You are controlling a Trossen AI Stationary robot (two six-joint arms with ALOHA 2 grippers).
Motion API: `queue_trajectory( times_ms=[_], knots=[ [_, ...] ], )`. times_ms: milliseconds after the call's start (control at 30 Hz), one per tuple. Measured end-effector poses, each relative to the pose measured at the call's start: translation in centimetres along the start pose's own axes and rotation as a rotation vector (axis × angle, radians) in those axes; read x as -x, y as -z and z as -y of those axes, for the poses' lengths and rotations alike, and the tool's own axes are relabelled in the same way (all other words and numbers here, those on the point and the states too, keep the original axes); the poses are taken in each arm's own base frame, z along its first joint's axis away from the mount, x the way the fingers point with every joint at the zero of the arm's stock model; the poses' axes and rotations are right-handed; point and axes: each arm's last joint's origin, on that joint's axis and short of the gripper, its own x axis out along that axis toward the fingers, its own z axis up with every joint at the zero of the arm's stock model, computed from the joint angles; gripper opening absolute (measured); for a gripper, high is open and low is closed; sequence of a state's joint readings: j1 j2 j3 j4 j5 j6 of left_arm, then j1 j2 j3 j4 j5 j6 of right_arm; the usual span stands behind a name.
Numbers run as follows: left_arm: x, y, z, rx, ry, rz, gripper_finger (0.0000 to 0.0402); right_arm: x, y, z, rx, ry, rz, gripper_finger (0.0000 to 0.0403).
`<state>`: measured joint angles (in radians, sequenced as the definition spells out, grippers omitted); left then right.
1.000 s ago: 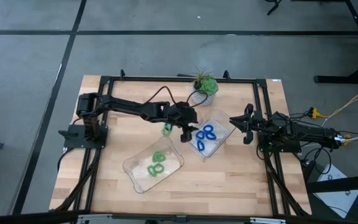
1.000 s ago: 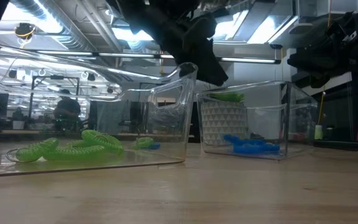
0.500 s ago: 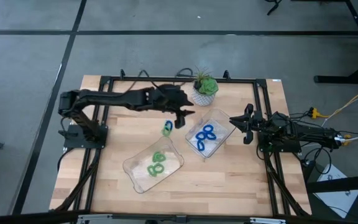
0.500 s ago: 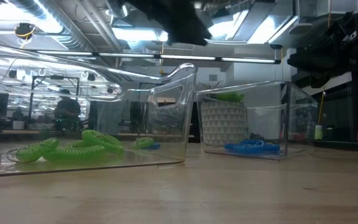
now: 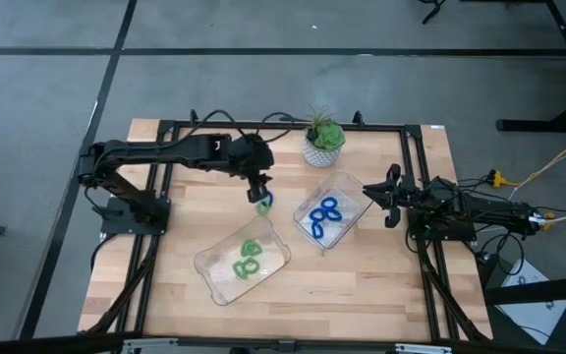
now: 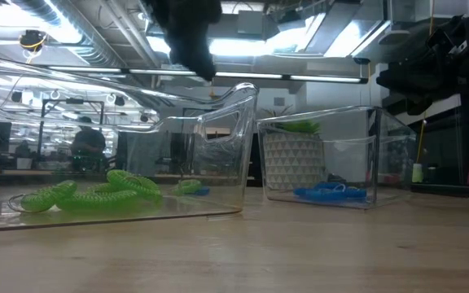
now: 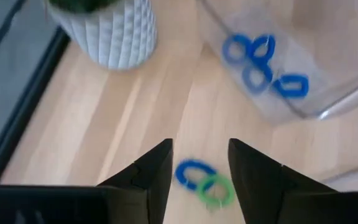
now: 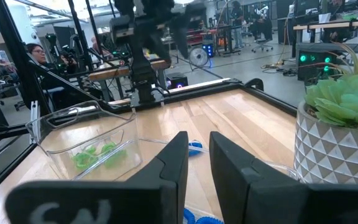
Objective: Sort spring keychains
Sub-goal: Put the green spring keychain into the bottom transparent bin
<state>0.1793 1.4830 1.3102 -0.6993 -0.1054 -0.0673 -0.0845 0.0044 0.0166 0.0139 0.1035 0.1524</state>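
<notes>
Left pincer point(image 5: 259, 190) is held over the middle of the bench point(image 5: 175, 256), its fingers point(image 7: 148, 174) spread apart and gripping nothing, directly above a loose pair of spring keychains: one blue keychain point(image 7: 191, 173) and one green keychain point(image 7: 214, 190), which lie touching each other on the bare wood between the two clear trays. In the left wrist view the pair is seen in the gap between the fingers, lower than the tips (whether the tips reach the wood cannot be told).

Three green keychains point(image 5: 248, 258) are found in the left clear tray point(image 5: 214, 265), toward the front of the bench; in the low view they are seen as a green coil point(image 6: 96, 194) on its floor. A cluster of blue keychains point(image 5: 323, 215) is held in the right clear tray point(image 5: 357, 197), just right of the loose pair, and is seen low in that tray point(image 6: 328, 192) from bench height.

A potted plant point(image 5: 323, 141) in a white patterned pot is placed at the back edge, near the blue tray.

Right pincer point(image 5: 373, 197) is parked at the right side of the bench, just beside the blue tray, its fingers point(image 8: 166, 165) set narrowly apart with nothing between them.
</notes>
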Motion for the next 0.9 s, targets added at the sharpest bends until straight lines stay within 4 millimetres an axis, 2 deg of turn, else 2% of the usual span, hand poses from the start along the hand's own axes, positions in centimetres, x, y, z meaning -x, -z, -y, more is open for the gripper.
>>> queue_trajectory(
  times_ms=[267,567,900],
  knots=[
    [-0.7,2.1,0.2,0.001,0.003,-0.157,0.0150,0.0,0.0,0.0,0.000,0.000,0.000,0.0067],
    [-3.2,6.6,0.4,0.052,-0.009,-0.331,0.0148,0.0,0.0,0.0,0.000,0.000,0.000,0.0067],
    [-5.4,7.4,0.5,0.153,-0.018,-0.236,0.0145,0.0,0.0,0.0,0.000,0.000,0.001,0.0067]
  ],
)
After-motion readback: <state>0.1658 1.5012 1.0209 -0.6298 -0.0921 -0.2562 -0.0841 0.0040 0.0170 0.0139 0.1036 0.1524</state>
